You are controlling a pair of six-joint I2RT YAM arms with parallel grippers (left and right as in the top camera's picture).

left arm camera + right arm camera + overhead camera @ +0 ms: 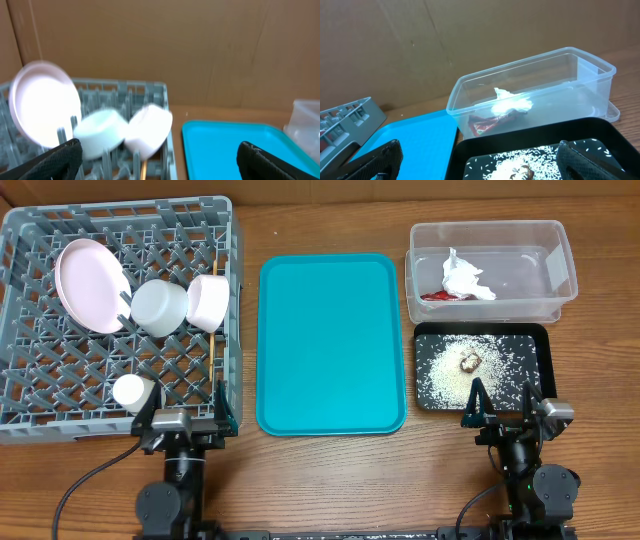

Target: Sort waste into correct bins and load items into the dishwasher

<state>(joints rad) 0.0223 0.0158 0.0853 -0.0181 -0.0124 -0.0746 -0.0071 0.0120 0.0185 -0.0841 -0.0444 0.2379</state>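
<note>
Black claws hang well above the near edge of the wooden desk [330, 475]. The left gripper [187, 405] is just before the dish rack's near right corner and the right gripper [502, 398] is at the black tray's near rim. Both are spread wide and neither has hold of anything.

Just beyond the left claw, a small white cup [128, 390] rests in the grey dish rack [60, 395], which fills the desk's left side. Just beyond the right claw, the black tray [535, 345] holds a spread of rice grains [450, 370] with a small brown lump [470, 362] among them. Between rack and tray, the teal tray [330, 340] lies bare at mid-desk.

Farther into the rack, a pale grey bowl [160, 307] and a white bowl [208, 300] lean side by side. A chopstick [142, 169] shows partly below them, and the round plate [88, 285] stands tilted toward the far left corner. At the far right, the clear tub [490, 227] contains the crumpled napkin [465, 277] lying over the red wrapper [437, 296].

By this layout the sorting looks finished: nothing loose is visible on the desk. The step in hand appears to be parking. To do that well, both arms should be kept clear of the rack wall and the tray rim. No swing should be made over the rice, since a knock to the shallow tray could scatter the grains.
</note>
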